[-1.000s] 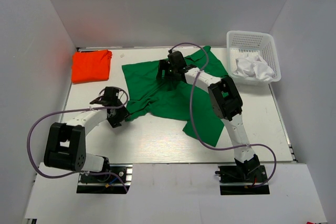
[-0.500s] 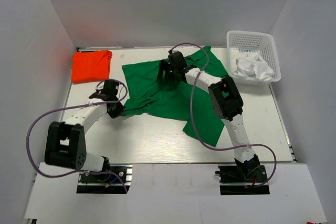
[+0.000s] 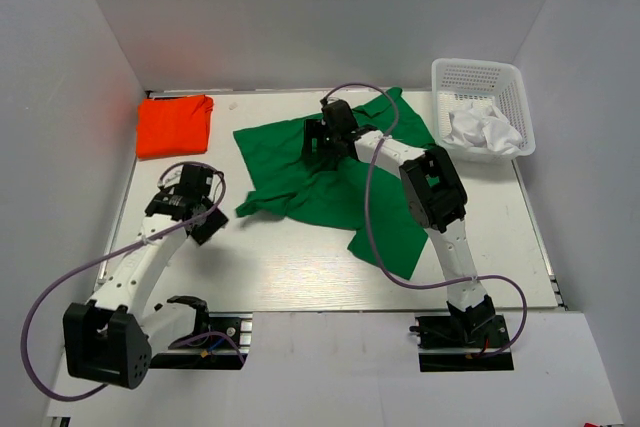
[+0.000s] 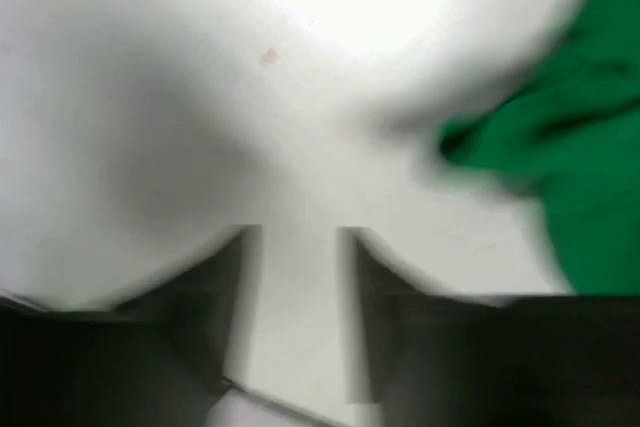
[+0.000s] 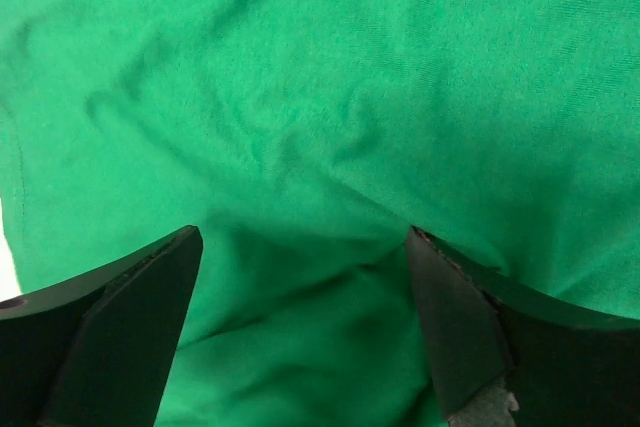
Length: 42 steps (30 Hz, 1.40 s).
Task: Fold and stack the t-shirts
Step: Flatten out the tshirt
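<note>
Item 1: green t-shirt [image 3: 320, 182]. Spread open and creased at centre of the table [image 3: 290, 267] in the top view, one corner trailing toward the lower right. Not folded.

Item 2: orange-red t-shirt [image 3: 173, 124]. Folded flat, upper left of the table, well apart from the green one.

Item 3: right gripper [image 3: 318, 142]. Sits over the upper middle of the green shirt. Wrist view: fingers spread wide with only rumpled green cloth between them, nothing clamped.

Item 4: left gripper [image 3: 200, 212]. Left of the green shirt, over bare table. Wrist view is blurred: fingers a narrow gap apart, empty, with the shirt's edge at right of frame.

Item 5: white mesh basket [image 3: 480, 73]. Upper right, holding white cloth [image 3: 480, 129].
</note>
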Each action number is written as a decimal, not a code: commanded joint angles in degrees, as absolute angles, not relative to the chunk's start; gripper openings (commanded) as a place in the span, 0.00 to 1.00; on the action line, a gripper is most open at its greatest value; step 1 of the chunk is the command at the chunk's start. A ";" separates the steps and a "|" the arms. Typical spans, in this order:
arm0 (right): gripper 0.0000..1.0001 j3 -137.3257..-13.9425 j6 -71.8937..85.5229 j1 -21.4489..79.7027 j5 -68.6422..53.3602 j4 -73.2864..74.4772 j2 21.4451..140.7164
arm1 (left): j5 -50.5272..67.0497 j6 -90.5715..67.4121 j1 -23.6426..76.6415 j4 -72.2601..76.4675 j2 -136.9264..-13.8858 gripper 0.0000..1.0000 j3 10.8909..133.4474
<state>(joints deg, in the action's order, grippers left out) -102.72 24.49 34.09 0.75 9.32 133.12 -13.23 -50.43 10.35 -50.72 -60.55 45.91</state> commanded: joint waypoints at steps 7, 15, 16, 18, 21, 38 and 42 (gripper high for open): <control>0.90 -101.17 15.31 33.31 0.53 19.43 131.07 | -12.57 -49.75 10.20 -54.16 -64.25 1.00 49.92; 0.90 -93.53 11.51 33.49 -4.75 14.68 117.63 | -5.81 -42.55 10.20 -27.09 -75.80 1.00 56.49; 0.90 -91.86 11.86 33.49 -4.75 12.68 116.21 | -4.67 -42.54 10.20 -24.55 -78.63 1.00 58.51; 0.90 -84.48 12.04 33.66 -5.62 10.13 110.42 | -1.60 -39.92 10.20 -22.16 -87.91 1.00 65.08; 0.90 -76.21 10.46 34.54 -8.34 6.51 104.51 | 5.67 -37.53 10.20 -16.63 -97.96 1.00 73.45; 0.90 -53.27 16.88 35.95 -1.85 3.87 91.85 | 5.29 -33.31 10.47 -21.18 -126.64 1.00 94.56; 0.90 -50.01 18.02 35.16 -0.88 7.45 90.62 | 2.29 -31.47 8.70 -28.60 -138.64 1.00 106.83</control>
